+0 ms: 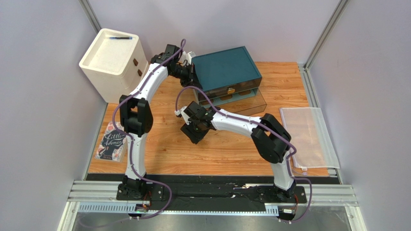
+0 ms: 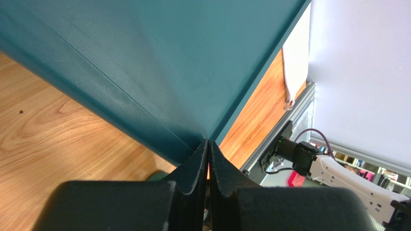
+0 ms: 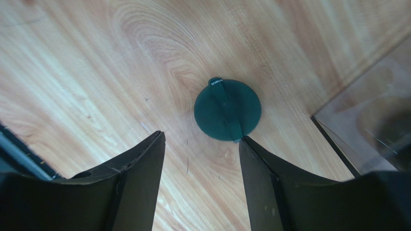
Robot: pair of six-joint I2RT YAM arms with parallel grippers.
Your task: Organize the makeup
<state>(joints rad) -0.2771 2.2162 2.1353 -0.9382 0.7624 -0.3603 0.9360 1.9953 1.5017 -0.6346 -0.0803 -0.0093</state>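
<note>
Top cam: the wooden table [image 1: 217, 149] has the teal drawer box [image 1: 226, 67] at upper centre, w/ a clear tray [image 1: 253, 103] out in front of it. The white cabinet [image 1: 113, 62] is at upper left w/ a pen [image 1: 120, 37] on top. The book [image 1: 112, 143] lies at the left edge and the clear zip pouch [image 1: 308, 137] at the right. The left gripper [image 1: 189, 72] is at the left side of the box. The right gripper [image 1: 190, 132] points down at frame centre, near the tray's left end. I cannot tell either gripper's fingers from here, and the makeup is not visible from this cam.

Left wrist cam: the left gripper's fingers [image 2: 195, 168] are pressed flat together, w/ nothing between them. Their tips are at the lower corner of the teal box, which fills the upper left of the frame. Whether they touch it I cannot tell. The pouch shows at upper right.

Right wrist cam: the dark-green round compact [image 3: 227, 109] lies flat on the wood at frame centre, just beyond the tips. The right gripper's fingers [image 3: 140, 163] are wide apart and hold nothing. The right fingertip is just beside the compact's lower edge; contact is unclear. The tray corner is at the right edge.
</note>
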